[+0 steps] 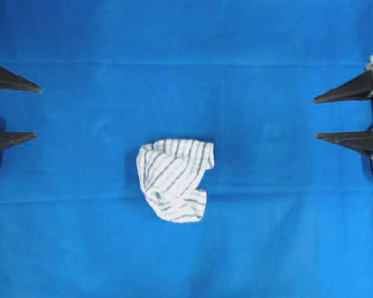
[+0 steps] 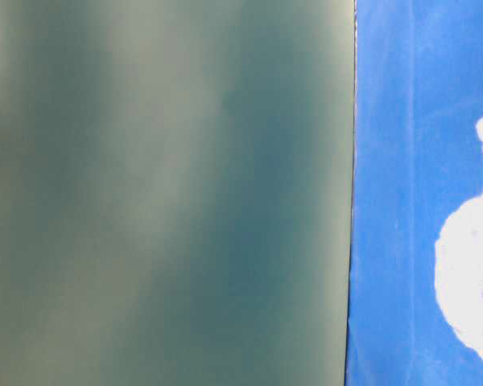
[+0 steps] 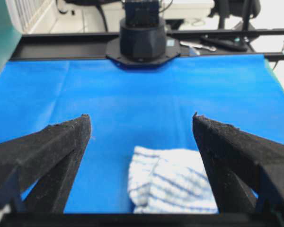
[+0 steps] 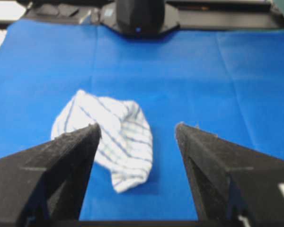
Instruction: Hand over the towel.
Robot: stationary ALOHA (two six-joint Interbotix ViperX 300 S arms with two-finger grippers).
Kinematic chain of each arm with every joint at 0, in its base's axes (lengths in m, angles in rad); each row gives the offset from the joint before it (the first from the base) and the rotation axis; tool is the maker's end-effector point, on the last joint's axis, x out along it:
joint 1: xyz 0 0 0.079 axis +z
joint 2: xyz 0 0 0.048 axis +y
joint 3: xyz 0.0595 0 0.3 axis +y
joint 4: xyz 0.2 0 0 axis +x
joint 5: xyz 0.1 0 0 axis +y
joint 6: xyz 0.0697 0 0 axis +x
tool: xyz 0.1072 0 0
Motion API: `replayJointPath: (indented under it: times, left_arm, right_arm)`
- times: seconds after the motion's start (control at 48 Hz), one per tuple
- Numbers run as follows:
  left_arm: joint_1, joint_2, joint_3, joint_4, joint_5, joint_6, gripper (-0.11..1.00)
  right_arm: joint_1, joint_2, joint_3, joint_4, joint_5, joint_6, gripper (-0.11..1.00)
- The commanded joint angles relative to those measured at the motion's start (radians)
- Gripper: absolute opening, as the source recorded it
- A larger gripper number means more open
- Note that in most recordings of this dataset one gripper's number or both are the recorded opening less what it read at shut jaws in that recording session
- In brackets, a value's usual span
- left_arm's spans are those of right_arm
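Blue sheet (image 1: 186, 37): the whole surface is covered by it, and soft fold lines can be seen in it.
Towel (image 1: 173, 179): a small white cloth with thin blue-grey stripes is seen near the middle of the sheet, a bit toward the near edge in the overhead view. It is scrunched into a soft lump, not laid flat.
Why it lies there: it is likely put about halfway between the two arms so that it can be reached from either side. That is a guess from how things lie.
Left end effector (image 1: 36, 112): only the two dark tips are seen at the left edge of the overhead view. The tips are held wide apart and nothing is held between them. The towel is well apart from it.
Right end effector (image 1: 315, 117): the two dark tips are seen at the right edge, also wide apart, with nothing between them. The towel is not touched.
Wrist views: the towel is seen low between the open tips from the left wrist (image 3: 173, 179), and a little to the left side from the right wrist (image 4: 109, 135).
Table-level view: mostly a blurry grey-green panel (image 2: 169, 193) is seen, with a strip of blue at the right.
Task so far: the towel is not yet picked up.
Writing: no words or brand names can be read anywhere.
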Motion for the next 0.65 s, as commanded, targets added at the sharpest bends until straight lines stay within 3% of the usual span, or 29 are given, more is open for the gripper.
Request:
replayJointPath:
  times: [0.0,0.209,0.626]
  left_arm:
    - [0.003,-0.044,0.04,-0.002,-0.008,0.0,0.91]
    - [0.011,-0.117,0.137,-0.002,-0.009,0.0,0.91]
    - [0.011,-0.12,0.152,-0.002,-0.006,-0.002,0.91]
  right_arm:
    - [-0.009,-0.041,0.044,0.006,-0.028,0.0,0.69]
    - [-0.021,-0.078,0.143,0.008,-0.089,0.0,0.69]
    - [-0.021,-0.063,0.143,0.008,-0.098,0.002,0.69]
